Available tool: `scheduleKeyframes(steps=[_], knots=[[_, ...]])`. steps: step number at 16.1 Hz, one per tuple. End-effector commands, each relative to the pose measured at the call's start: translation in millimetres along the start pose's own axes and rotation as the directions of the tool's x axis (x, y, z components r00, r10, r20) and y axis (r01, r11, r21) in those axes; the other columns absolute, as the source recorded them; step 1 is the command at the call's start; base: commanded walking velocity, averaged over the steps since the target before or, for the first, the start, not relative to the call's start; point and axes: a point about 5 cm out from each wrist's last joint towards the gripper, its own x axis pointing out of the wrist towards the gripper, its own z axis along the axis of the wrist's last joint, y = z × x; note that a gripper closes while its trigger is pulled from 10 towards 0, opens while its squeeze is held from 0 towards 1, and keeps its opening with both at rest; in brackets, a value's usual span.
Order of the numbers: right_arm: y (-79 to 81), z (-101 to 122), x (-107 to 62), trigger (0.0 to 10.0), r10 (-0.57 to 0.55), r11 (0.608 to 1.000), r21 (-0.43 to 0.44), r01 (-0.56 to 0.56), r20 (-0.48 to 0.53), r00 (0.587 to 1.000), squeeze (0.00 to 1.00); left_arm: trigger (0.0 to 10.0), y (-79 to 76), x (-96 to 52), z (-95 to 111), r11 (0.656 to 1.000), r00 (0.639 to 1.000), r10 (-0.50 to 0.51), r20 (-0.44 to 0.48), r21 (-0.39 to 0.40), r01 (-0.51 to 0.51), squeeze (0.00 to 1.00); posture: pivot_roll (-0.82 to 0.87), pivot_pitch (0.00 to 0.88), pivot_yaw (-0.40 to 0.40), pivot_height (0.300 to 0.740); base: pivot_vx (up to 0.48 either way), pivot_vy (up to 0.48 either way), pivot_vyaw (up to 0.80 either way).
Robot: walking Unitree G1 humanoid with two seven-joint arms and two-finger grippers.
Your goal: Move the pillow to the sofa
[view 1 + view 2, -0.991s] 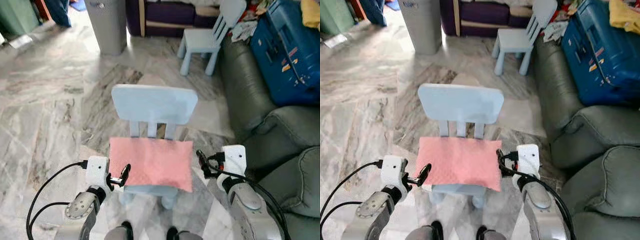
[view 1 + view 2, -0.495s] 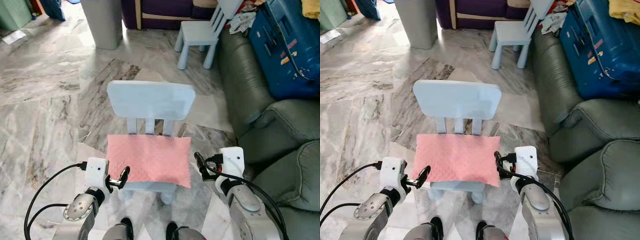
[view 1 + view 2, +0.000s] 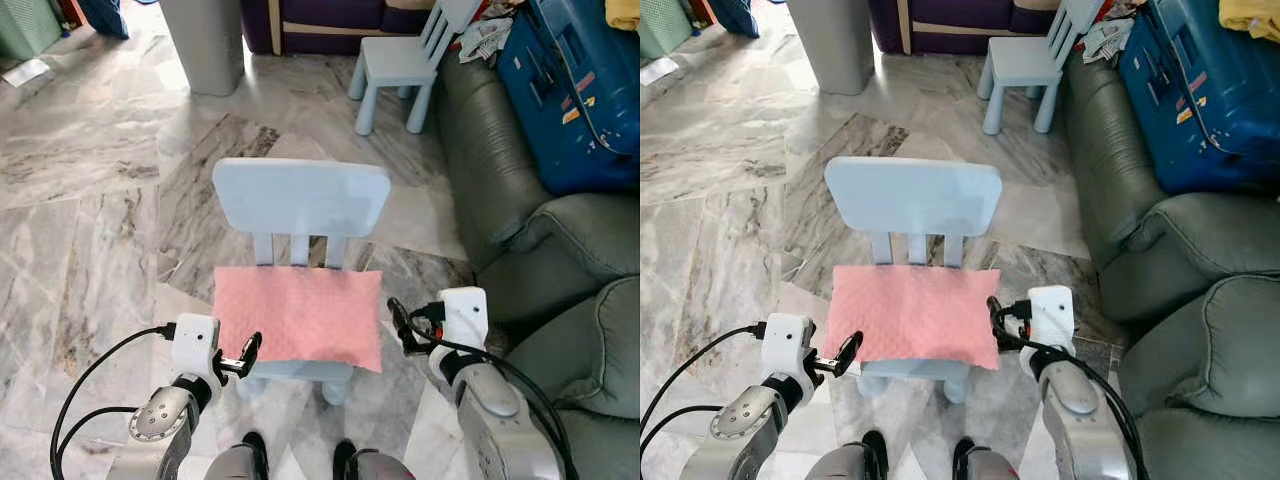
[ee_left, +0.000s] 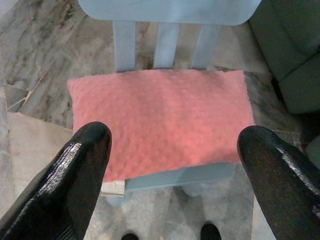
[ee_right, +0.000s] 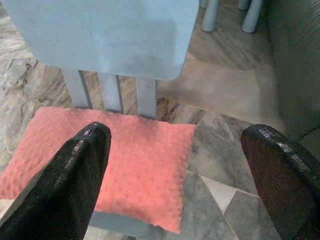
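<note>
A pink pillow (image 3: 299, 314) lies flat on the seat of a small light-blue chair (image 3: 301, 197) right in front of me. My left gripper (image 3: 243, 354) hovers at the pillow's near left corner, open, with nothing between its fingers (image 4: 75, 180). My right gripper (image 3: 399, 326) is open too, just off the pillow's right edge. Both wrist views look down on the pillow (image 4: 160, 117) (image 5: 115, 155) between spread black fingers (image 5: 75, 185). The grey-green sofa (image 3: 560, 270) stands along the right side.
A second light-blue chair (image 3: 405, 65) stands farther back beside the sofa's arm. A blue suitcase (image 3: 580, 90) rests on the sofa's far end. A grey bin (image 3: 210, 45) and a dark couch (image 3: 330, 20) are at the back. Marble floor (image 3: 90, 200) spreads to the left.
The camera has tilted or stepped slightly, shifting the scene a little. Both grippers stay open beside the pillow, which has not moved on the chair.
</note>
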Motion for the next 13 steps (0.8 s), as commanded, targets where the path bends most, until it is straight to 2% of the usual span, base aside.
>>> scheduleKeyframes(steps=[1, 9, 13], knots=[[-3.6, -2.7, -1.8, 10.0, -0.01, 1.0, 0.001, 0.01, -0.016, 1.0, 0.0, 10.0, -1.2, -3.2, -3.9, 1.0, 1.0, 0.008, -0.017, 0.005, -0.008, 0.0, -0.02, 0.26, -0.031, 0.716, 0.0, 0.0, 0.0], [-0.5, -2.5, -1.0, 10.0, 0.004, 1.0, -0.003, -0.004, -0.016, 1.0, 0.0, 10.0, -3.8, -2.4, -5.1, 1.0, 1.0, 0.004, -0.022, 0.001, -0.004, 0.0, -0.02, 0.262, -0.033, 0.716, 0.0, 0.0, 0.0], [-0.3, -1.3, 0.4, 10.0, 0.007, 1.0, -0.001, -0.007, -0.014, 1.0, 0.0, 10.0, -4.3, -2.1, -4.9, 1.0, 1.0, 0.004, -0.022, 0.002, -0.004, 0.0, -0.02, 0.262, -0.034, 0.666, 0.0, 0.0, 0.0]])
